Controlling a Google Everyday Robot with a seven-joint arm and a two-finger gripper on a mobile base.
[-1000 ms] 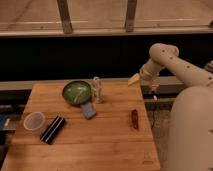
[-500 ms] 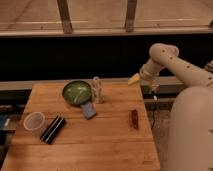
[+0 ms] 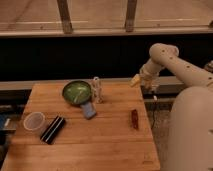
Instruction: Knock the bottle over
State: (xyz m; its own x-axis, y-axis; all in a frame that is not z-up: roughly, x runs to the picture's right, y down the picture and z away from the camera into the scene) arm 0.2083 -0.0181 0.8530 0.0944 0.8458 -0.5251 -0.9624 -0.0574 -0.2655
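The bottle is small, slim and whitish-clear with a narrow neck. It stands upright on the wooden table, just right of the green bowl. My gripper hangs at the end of the white arm, over the table's far right edge. It is well to the right of the bottle and apart from it. It holds nothing that I can see.
A blue object lies just in front of the bowl and bottle. A translucent plastic cup and a black flat object sit at the left front. A reddish-brown bar lies near the right edge. My white body fills the right.
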